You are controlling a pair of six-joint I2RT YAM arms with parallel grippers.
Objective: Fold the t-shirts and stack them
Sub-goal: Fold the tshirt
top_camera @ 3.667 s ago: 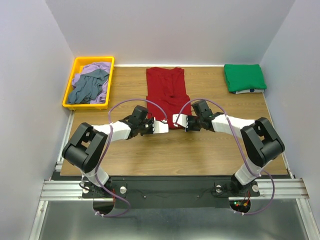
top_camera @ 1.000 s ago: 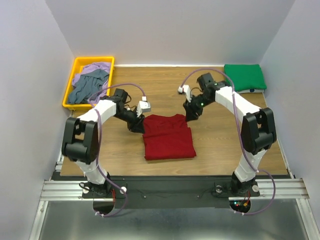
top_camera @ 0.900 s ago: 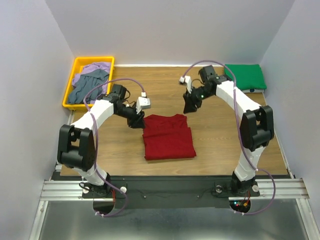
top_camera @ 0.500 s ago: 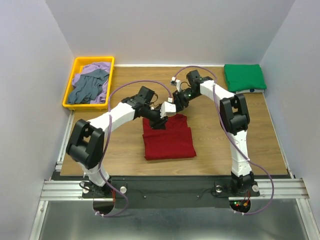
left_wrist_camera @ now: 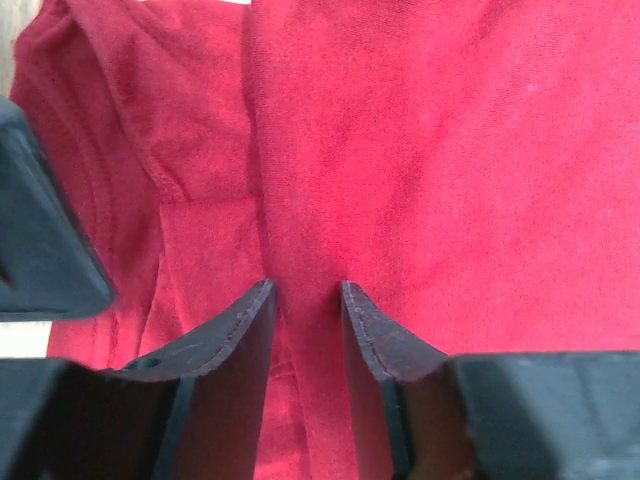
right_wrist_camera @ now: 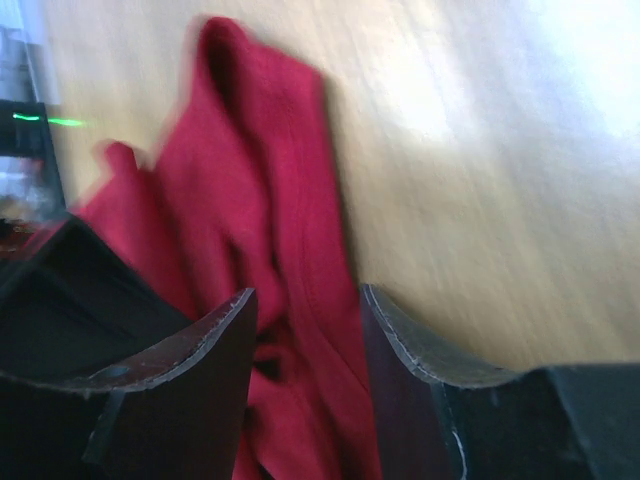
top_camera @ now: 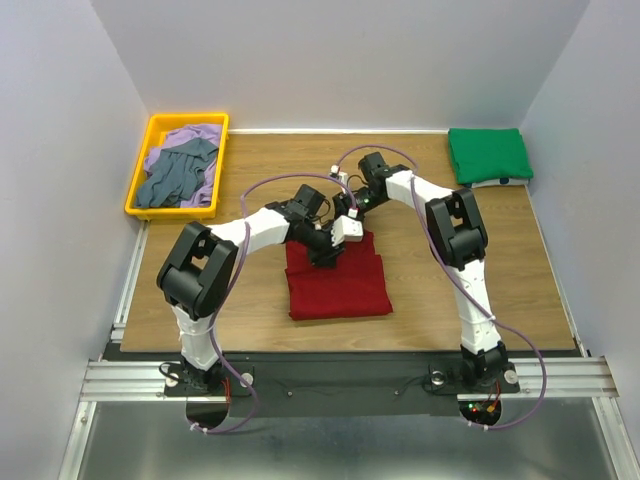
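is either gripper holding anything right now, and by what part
Cannot be told. The left gripper and the right gripper each have dark red t-shirt cloth between their fingers near its far edge, but no clear pinch shows.

Yellow tray (top_camera: 170, 211) — far left (wooden table (top_camera: 260, 315))

Tight squeeze mid-counter: left gripper (top_camera: 326, 252) and right gripper (top_camera: 347, 205) nearly meet over the dark red t-shirt (top_camera: 338, 285). Bare counter (top_camera: 450, 290) lies open on both sides. A yellow tray (top_camera: 170, 211) blocks the far-left corner, and a green t-shirt (top_camera: 488, 155) the far-right.
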